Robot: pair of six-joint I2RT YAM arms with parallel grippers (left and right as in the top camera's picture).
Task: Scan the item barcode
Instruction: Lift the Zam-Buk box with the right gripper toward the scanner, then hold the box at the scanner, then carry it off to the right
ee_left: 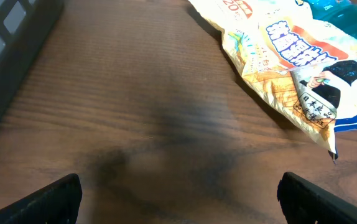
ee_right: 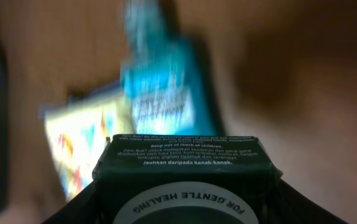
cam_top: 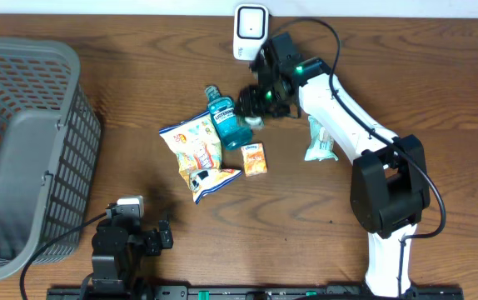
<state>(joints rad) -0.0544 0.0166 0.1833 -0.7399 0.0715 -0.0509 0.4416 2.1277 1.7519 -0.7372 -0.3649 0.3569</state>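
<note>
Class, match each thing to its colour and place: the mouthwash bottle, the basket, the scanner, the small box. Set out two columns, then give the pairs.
Things
1. mouthwash bottle
2. basket
3. scanner
4. small box

Descriptions
A. white, at the far edge of the table
B. dark, held in the right tool
C. grey, on the left side
D. blue, lying beside the snack bags

Pairs: 1-D, 2-C, 3-A, 4-B

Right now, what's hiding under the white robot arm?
A white-and-green packet pokes out beneath the arm. The arm covers part of it, and its label can't be read.
</note>
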